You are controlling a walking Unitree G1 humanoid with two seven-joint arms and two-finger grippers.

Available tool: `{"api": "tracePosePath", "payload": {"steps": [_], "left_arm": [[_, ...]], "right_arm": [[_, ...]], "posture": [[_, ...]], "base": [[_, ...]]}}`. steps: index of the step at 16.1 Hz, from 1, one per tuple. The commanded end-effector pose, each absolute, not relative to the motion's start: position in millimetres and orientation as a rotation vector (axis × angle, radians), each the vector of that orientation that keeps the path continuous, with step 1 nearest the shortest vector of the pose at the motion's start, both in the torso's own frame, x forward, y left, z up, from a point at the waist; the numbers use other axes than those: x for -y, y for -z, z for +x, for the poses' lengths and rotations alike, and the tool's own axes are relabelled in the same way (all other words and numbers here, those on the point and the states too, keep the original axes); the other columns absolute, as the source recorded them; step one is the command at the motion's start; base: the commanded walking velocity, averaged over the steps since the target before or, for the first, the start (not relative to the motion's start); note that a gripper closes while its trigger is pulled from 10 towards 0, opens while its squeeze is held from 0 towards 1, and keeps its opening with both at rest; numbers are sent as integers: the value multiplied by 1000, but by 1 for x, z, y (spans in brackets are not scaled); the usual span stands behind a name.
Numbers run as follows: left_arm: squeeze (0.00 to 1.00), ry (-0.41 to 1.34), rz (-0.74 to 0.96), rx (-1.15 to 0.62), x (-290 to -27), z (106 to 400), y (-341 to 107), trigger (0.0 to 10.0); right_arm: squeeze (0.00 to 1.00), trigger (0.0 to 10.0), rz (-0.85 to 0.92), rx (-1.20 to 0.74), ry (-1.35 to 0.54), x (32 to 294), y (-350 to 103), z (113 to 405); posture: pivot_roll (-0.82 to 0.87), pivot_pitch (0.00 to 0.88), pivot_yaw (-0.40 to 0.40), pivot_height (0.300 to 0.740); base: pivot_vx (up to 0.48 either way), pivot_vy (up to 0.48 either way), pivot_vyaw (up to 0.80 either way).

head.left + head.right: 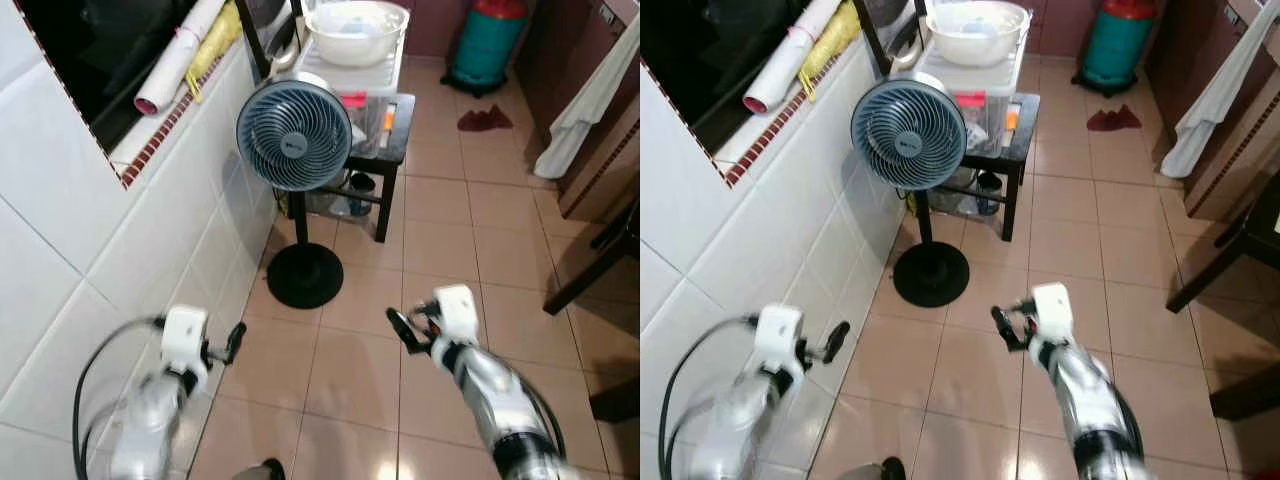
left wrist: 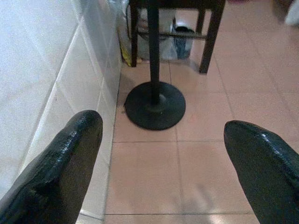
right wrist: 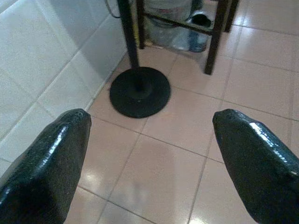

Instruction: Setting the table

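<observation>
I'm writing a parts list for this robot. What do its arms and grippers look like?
Both arms are silver, each ending in a white wrist block. The left gripper and right gripper have glossy black, rounded jaws. A black cable loops off the left arm.

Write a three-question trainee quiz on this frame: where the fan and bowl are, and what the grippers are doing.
1. True or false: the left gripper holds a plate.
2. What rests on top of the plastic box on the small black table?
A. a white bowl
B. a kettle
C. a stack of cups
3. Fill in: the standing fan has a round black ____ on the tiled floor.

Key
1. False. Both the left gripper and the right gripper are open and empty above the floor.
2. A, the white bowl.
3. base
</observation>
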State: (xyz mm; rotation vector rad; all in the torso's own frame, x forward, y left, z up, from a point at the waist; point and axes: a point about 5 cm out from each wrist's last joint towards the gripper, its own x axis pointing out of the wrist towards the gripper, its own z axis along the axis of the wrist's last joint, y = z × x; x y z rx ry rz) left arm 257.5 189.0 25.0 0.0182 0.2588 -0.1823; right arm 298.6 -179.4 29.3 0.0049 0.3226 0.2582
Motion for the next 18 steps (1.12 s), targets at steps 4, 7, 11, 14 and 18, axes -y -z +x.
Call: {"api": "tracePosePath", "payload": {"steps": [4,7,11,14,18], "left_arm": [[0,51,23,-157,-190,246,-53,10000],[0,66,30,-141,-183,234,-63,10000],[0,43,45,-206,-190,215,-60,10000],[0,82,53,-199,-183,218,-65,10000],[0,84,19,-177,-181,227,-74,10000]], "right_arm": [[0,10000,-2,-178,-129,192,-60,284],[0,10000,-6,-144,-93,187,-69,267],[0,10000,-11,-121,-112,183,-88,242],[0,10000,-11,-131,-132,181,-95,243],[0,10000,-4,-142,-147,174,-100,246]], "posture": [[-96,169,43,740],[-113,192,30,740],[-119,200,22,740],[-113,201,21,740],[-117,199,28,740]], "base": [[0,0,0],[0,0,0],[0,0,0],[0,0,0],[0,0,-755]]}}
